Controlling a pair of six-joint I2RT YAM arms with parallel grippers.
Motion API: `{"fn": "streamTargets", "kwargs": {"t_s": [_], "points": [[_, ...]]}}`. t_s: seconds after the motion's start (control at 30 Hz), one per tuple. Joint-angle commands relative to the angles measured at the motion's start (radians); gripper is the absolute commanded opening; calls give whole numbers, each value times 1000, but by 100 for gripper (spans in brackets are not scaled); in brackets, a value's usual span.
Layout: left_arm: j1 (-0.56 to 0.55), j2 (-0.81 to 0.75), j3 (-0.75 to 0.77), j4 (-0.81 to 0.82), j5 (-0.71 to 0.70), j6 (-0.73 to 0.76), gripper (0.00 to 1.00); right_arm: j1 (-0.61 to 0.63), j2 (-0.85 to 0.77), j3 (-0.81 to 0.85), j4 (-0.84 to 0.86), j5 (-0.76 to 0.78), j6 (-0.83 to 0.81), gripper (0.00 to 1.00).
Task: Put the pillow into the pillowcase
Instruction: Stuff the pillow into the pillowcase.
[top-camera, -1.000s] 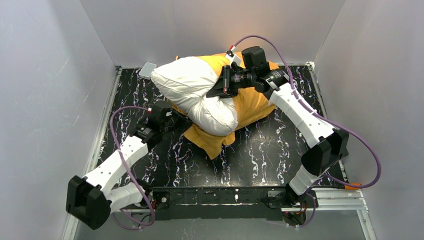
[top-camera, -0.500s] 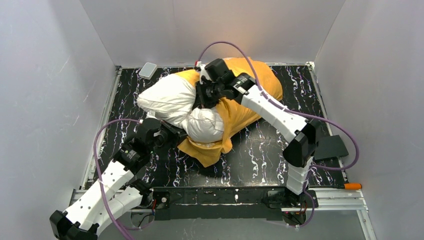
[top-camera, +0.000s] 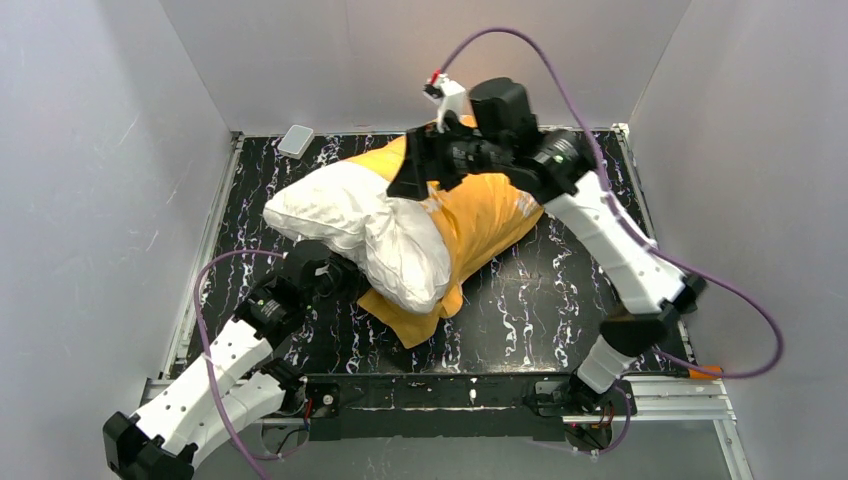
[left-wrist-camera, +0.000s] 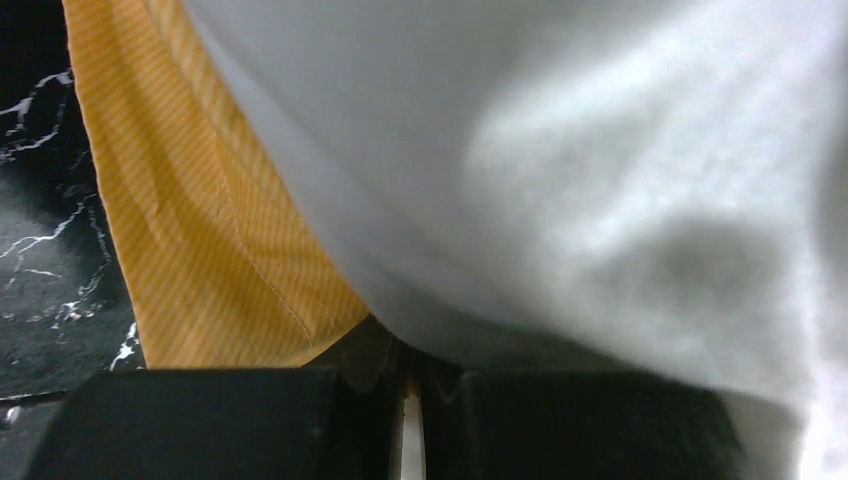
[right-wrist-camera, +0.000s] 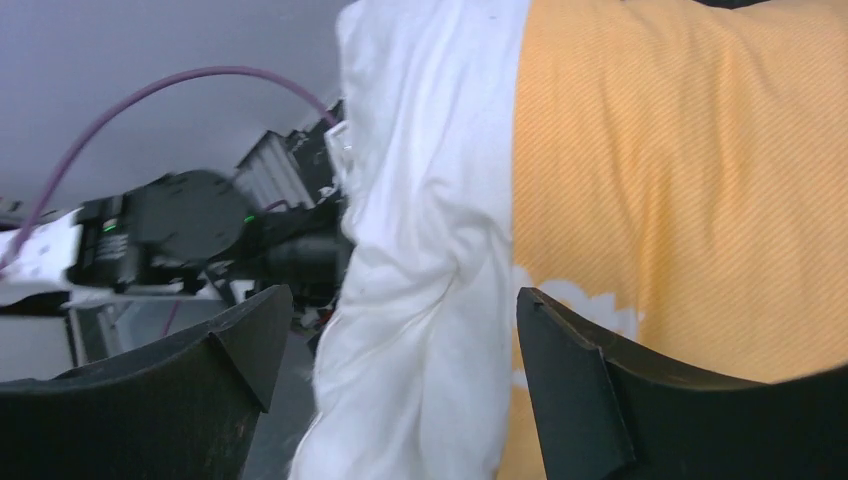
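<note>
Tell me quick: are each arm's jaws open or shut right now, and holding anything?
Left gripper: closed, apparently pinching the pillowcase edge.
Right gripper: wide open, holding nothing; the pillow is just ahead.

I see a black marble-patterned tabletop (top-camera: 540, 300) with white veins. A small flat grey rectangular pad (top-camera: 296, 140) lies at its far left corner, and an orange-handled tool (top-camera: 704, 372) lies on the aluminium rail (top-camera: 680, 400) off its near right corner.
</note>
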Motion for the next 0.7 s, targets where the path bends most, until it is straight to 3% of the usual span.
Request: {"fn": "streamTargets", "kwargs": {"t_s": [0.0, 0.13, 0.2, 0.3, 0.47, 0.6, 0.67], "points": [[-2, 44, 17, 60, -23, -19, 0, -9, -209, -197, 162, -178, 79, 89], [24, 99, 58, 73, -38, 15, 0, -10, -279, -326, 127, -331, 78, 70], [41, 132, 85, 79, -23, 35, 0, -6, -300, -390, 118, -424, 77, 55], [56, 186, 133, 87, 29, 66, 0, 29, -327, -484, 107, -467, 62, 45], [63, 245, 185, 105, 75, 91, 0, 165, -314, -598, 114, -402, 25, 27], [63, 254, 218, 79, 97, 118, 0, 184, -262, -614, 98, -240, -14, 8], [63, 243, 224, 64, 106, 123, 0, 184, -224, -590, 92, -163, -42, 3]]}}
